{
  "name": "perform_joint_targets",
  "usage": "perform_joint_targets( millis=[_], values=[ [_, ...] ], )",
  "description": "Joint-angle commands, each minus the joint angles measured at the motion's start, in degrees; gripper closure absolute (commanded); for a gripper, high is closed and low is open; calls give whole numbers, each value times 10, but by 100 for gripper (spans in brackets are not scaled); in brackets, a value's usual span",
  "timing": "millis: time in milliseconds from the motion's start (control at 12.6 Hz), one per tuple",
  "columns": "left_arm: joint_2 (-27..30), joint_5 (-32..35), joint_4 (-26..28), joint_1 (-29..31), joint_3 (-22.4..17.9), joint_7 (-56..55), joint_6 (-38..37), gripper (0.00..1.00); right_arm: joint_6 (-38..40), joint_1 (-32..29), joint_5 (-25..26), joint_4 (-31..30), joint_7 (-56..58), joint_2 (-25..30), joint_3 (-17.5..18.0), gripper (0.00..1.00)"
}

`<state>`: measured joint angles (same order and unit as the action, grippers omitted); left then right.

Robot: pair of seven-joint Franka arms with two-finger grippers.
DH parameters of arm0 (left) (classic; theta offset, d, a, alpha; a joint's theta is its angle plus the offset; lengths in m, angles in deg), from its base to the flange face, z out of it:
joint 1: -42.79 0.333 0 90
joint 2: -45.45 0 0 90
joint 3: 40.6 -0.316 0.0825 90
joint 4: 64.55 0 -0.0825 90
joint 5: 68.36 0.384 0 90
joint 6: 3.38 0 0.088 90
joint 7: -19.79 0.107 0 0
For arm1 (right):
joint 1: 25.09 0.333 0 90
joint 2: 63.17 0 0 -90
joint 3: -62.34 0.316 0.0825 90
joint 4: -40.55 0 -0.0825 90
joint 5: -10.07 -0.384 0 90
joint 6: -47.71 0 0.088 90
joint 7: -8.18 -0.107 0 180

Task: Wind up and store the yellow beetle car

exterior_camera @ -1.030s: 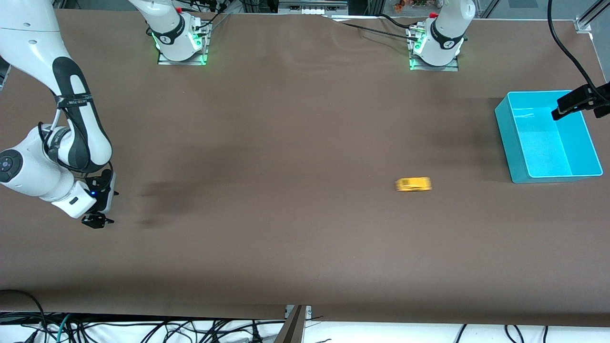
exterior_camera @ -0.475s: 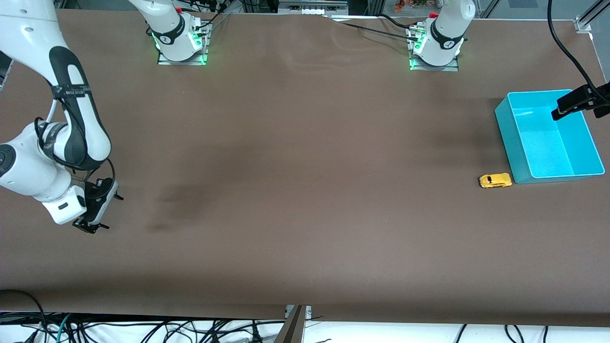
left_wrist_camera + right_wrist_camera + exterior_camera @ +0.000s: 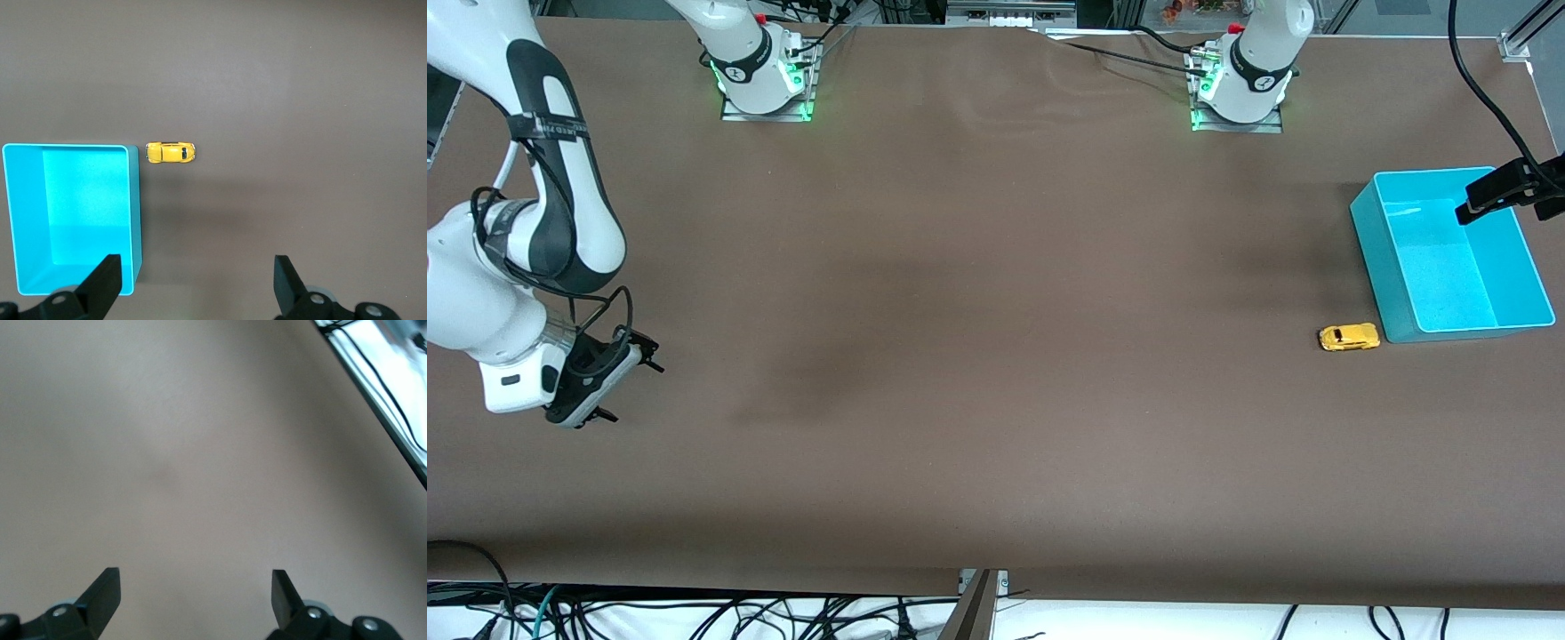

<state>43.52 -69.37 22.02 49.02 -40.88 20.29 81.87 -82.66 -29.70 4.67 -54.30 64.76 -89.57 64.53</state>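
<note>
The yellow beetle car (image 3: 1349,337) stands on the brown table, close beside the corner of the turquoise bin (image 3: 1383,276) that is nearer the front camera and toward the right arm's end. In the left wrist view the car (image 3: 170,152) sits just outside the bin's wall (image 3: 133,213). My left gripper (image 3: 1494,197) hangs high over the bin, open and empty (image 3: 196,263). My right gripper (image 3: 633,391) is open and empty above bare table at the right arm's end, well apart from the car; its wrist view (image 3: 193,577) shows mostly table.
The bin holds nothing that I can see. The table's edge with white floor and cables (image 3: 393,393) shows in the right wrist view. Cables (image 3: 694,613) lie below the table's front edge.
The car rolled across the table toward the left arm's end and stopped beside the bin. My right gripper rose and drew back toward its own end. The left gripper stayed still.
</note>
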Motion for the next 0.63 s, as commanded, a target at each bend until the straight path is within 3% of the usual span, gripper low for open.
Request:
perform_joint_targets(
  millis=[0,555],
  values=[
    [-5,-11,-14,4,3,-3,-10,0,32,12,5,2,-117,27,1,0],
    [-5,-11,-15,4,3,-3,-10,0,257,44,12,76,-435,72,2,0]
  ],
)
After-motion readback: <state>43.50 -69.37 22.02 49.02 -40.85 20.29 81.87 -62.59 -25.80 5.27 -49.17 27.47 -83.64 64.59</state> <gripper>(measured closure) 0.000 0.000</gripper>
